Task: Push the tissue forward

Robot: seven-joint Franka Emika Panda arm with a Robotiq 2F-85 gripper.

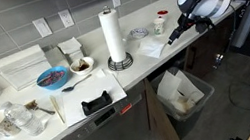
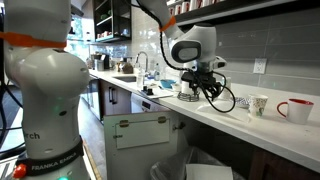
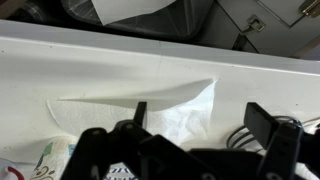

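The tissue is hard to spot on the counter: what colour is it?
The tissue is white, nearly matching the counter; the wrist view shows it best.

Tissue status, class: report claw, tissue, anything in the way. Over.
Claw open, fingers apart. Tissue lies beneath it, not gripped. Paper-towel roll stands nearby.

In an exterior view, the black Robotiq gripper (image 2: 204, 88) hangs low over the long white countertop (image 2: 240, 126), with black cables (image 2: 225, 100) looping beside it. Farther along stand 2 cups, a patterned white paper cup (image 2: 259, 104) and a red-and-white mug (image 2: 296, 110). The bulky white arm base with an orange band (image 2: 40, 80) fills the foreground.
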